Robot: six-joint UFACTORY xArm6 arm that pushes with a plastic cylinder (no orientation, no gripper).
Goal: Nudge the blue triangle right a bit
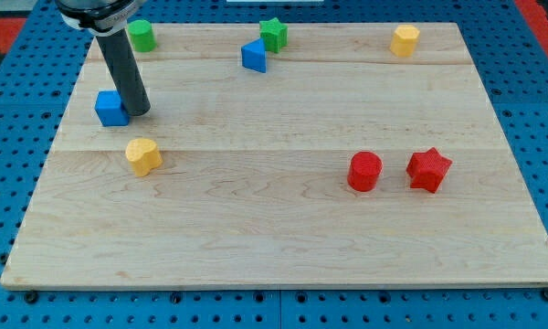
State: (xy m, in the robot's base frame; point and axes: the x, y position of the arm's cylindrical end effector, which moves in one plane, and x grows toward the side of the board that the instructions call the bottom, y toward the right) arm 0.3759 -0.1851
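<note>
Blue triangle (253,57), no legible writing

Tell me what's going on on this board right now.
A robot arm's dark rod is down on the wooden board. My tip sits against the right side of the blue cube at the view's left. The blue triangle it should nudge right sits untouched near the top, beside the green star.
</note>
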